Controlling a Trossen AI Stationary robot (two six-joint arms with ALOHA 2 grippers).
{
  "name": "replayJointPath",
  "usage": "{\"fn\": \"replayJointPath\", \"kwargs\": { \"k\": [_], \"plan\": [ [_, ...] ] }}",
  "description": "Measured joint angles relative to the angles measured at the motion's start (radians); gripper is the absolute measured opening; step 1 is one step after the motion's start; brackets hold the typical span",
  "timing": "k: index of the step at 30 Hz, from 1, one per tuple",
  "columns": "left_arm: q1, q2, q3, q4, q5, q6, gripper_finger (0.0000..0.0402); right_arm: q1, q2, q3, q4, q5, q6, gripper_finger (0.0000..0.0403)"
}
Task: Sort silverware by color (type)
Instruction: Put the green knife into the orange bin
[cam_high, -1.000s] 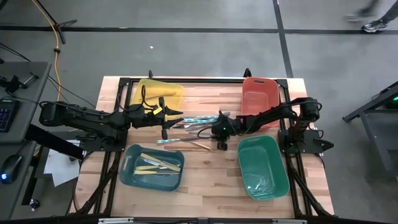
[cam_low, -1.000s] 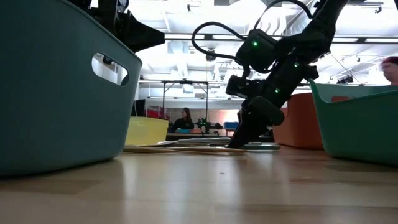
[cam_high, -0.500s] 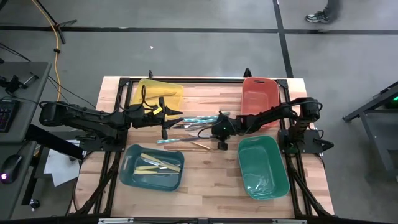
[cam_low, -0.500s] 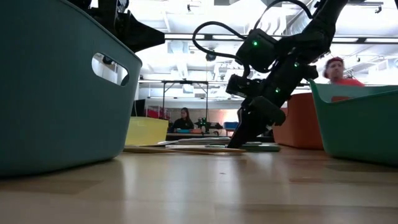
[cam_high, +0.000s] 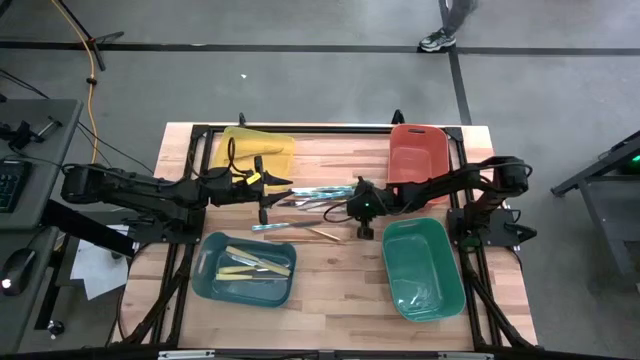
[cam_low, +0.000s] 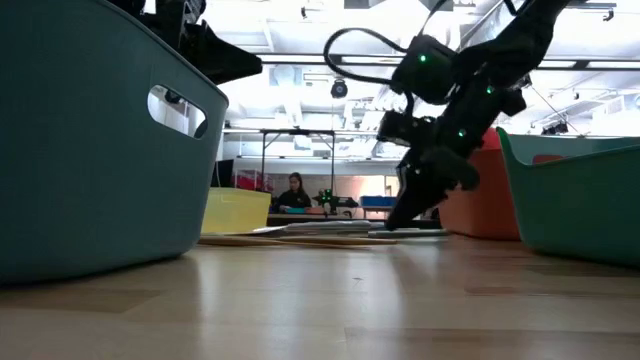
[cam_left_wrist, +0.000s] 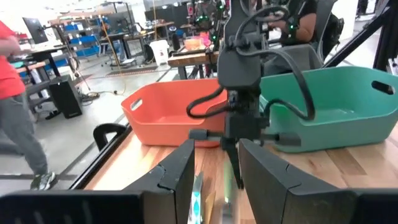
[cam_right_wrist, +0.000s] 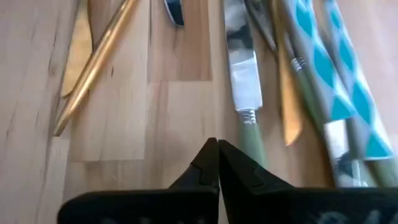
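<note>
Your right gripper (cam_right_wrist: 213, 163), fingertips pinched together on nothing, hovers just short of the silverware (cam_right_wrist: 249, 87) mid-table, handles pointing lengthwise toward it, nearer than your part-open left gripper (cam_left_wrist: 216, 168).

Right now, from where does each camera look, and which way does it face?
High view: above the table, facing down; both arms, left gripper, right gripper.
Low view: at tabletop height, facing level; right gripper.
Left wrist view: on the left arm, facing the orange bin; own fingers.
Right wrist view: facing down at the silverware; shut fingers.
High and right wrist views share the silverware.
</note>
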Motion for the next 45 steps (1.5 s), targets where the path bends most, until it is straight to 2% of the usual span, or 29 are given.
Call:
{"fn": "replayJointPath", "kwargs": {
  "k": [7,13,15,18,21,28,32,37,45],
  "plan": [
    [-0.001,-0.118,0.000,-0.116,-0.038,-0.011,0.0117,0.007,-0.007,0.003,0.025,0.017,0.011,0.0004],
    [-0.001,-0.147,0.000,-0.141,-0.038,-0.045,0.0117,0.007,-0.008,0.055,0.057,0.017,0.062,0.0001],
    [-0.001,-0.146,0.000,-0.155,-0.038,-0.045,0.0117,0.007,-0.008,0.100,-0.012,0.017,0.065,0.0001],
    [0.000,-0.146,0.000,-0.166,-0.038,-0.060,0.0117,0.005,0.003,0.199,-0.206,0.036,0.056,0.0005],
    [0.000,-0.146,0.000,-0.184,-0.038,-0.061,0.0117,0.005,0.034,0.301,-0.408,0.097,-0.010,0.0035],
    [0.000,-0.146,0.000,-0.190,-0.038,-0.061,0.0117,-0.052,0.135,0.434,-0.761,0.136,-0.248,0.0160],
    [0.000,-0.146,0.000,-0.195,-0.039,-0.061,0.0117,-0.104,0.171,0.426,-0.797,0.100,-0.357,0.0198],
    [0.000,-0.146,0.000,-0.196,-0.039,-0.061,0.0117,-0.146,0.193,0.422,-0.763,0.086,-0.388,0.0197],
    [0.000,-0.146,0.000,-0.196,-0.039,-0.044,0.0117,-0.151,0.193,0.422,-0.769,-0.020,-0.361,0.0149]
  ]
}}
